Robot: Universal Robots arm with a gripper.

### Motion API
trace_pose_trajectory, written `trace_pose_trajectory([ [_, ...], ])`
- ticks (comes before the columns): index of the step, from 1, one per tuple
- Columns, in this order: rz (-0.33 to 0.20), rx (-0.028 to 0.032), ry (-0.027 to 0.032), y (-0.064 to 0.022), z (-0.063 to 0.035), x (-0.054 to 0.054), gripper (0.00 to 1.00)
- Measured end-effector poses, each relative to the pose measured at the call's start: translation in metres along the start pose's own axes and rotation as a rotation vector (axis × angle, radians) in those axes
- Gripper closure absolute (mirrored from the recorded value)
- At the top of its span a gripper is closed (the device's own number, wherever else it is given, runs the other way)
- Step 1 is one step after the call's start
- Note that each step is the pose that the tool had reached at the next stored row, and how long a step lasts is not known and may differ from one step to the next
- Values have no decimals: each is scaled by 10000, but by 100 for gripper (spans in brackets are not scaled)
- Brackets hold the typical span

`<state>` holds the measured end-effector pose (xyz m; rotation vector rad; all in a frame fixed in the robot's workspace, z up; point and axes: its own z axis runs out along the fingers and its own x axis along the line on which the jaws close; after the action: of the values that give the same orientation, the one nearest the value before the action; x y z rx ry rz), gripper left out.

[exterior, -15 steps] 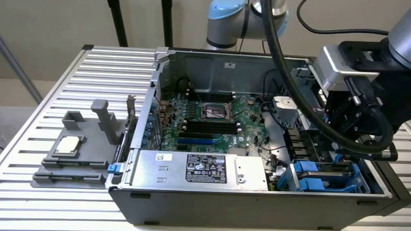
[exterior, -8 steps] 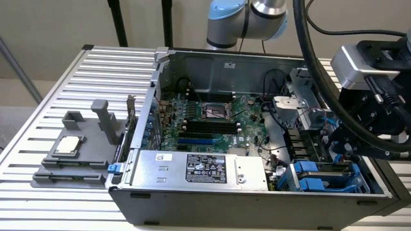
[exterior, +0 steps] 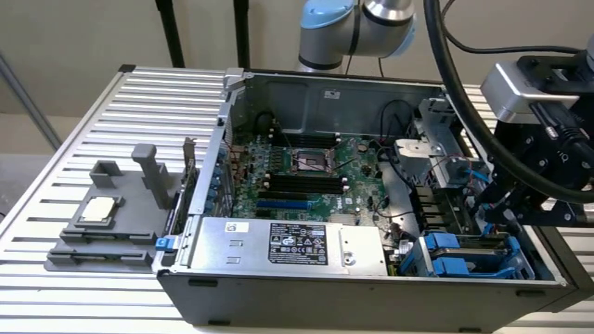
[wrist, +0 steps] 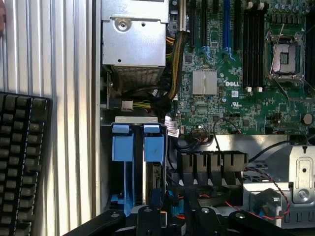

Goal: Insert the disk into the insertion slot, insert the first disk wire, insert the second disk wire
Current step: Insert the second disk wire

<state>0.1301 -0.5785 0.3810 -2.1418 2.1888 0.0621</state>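
The insertion slot (exterior: 469,256) is a grey cage with blue rails at the case's front corner on the exterior view's right. In the wrist view the insertion slot (wrist: 129,120) holds two blue carrier latches, and the disk (wrist: 154,179) stands edge-on inside it behind one latch. My gripper (exterior: 506,209) hangs just above the cage's far end. In the wrist view my gripper (wrist: 177,219) is open, with its black fingers (wrist: 147,219) spread on either side of blue wire connectors (wrist: 172,204) at the disk's end. It holds nothing.
The open case shows a green motherboard (exterior: 307,174) and a silver power supply (exterior: 288,243) with a black label. A grey fixture (exterior: 107,223) with a small square chip lies on the slatted table. A black keyboard (wrist: 19,162) lies beside the case. Thin red wires (wrist: 266,196) run near the fingers.
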Motion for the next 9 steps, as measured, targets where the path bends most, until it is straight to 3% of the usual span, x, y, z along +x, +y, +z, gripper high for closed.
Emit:
trace_pose_trajectory([
  [4, -8, 3, 210, -4, 34, -101, 67],
  [7, -12, -7, 406, -27, 50, -118, 67],
  [9, -14, -13, 506, -38, 64, -121, 67],
])
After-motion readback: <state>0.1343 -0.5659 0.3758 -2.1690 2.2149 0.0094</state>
